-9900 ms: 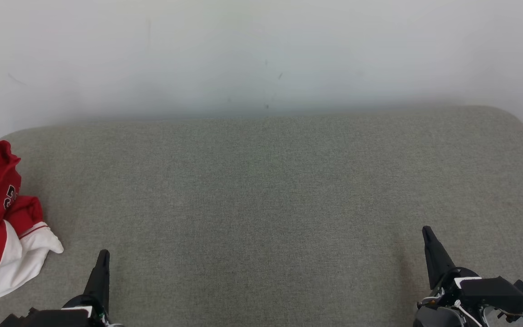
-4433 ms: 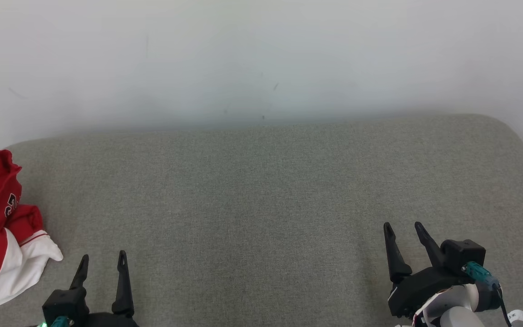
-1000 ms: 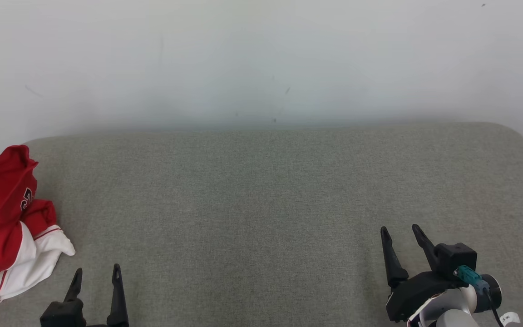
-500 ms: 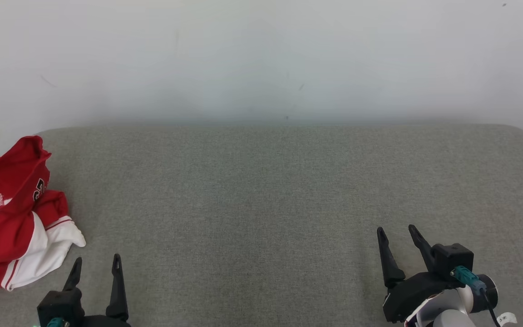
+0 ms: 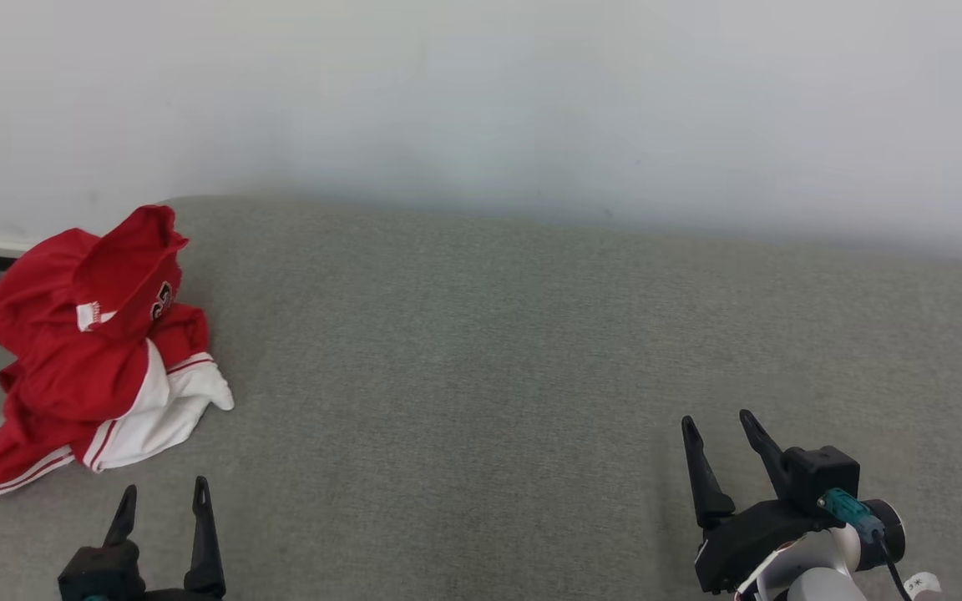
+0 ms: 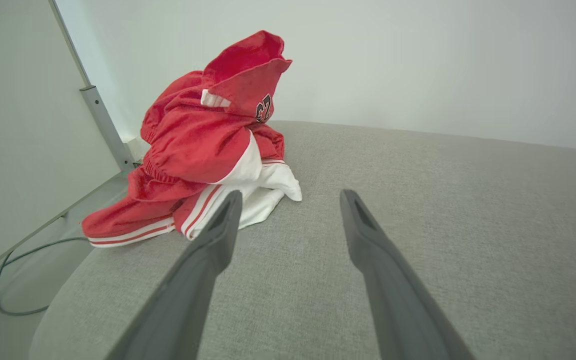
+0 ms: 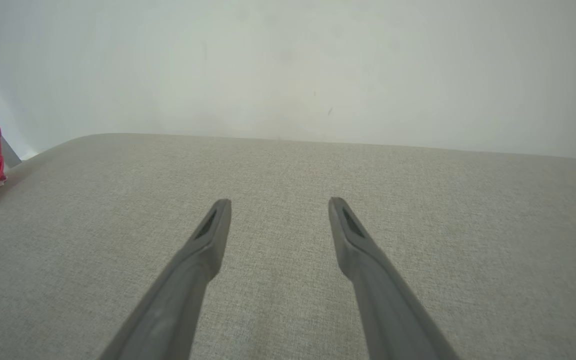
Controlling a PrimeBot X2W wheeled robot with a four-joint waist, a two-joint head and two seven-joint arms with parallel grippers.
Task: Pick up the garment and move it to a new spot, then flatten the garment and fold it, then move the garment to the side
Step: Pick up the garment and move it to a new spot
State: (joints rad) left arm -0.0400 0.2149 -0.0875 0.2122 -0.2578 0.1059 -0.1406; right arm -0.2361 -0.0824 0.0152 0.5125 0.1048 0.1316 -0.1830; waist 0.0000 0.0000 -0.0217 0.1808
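Nearest, the left gripper (image 5: 162,501) hangs low over the front edge of the grey padded surface (image 5: 481,351), its fingers spread with nothing between them. The right gripper (image 5: 716,426) sits well apart toward the other side, its fingers also spread and bare. Beyond and outward of the left gripper, the red and white garment (image 5: 105,351) lies crumpled in a heap at the surface's left end, its lower hem draping over the rounded edge. Behind everything stands a plain pale wall (image 5: 481,100).
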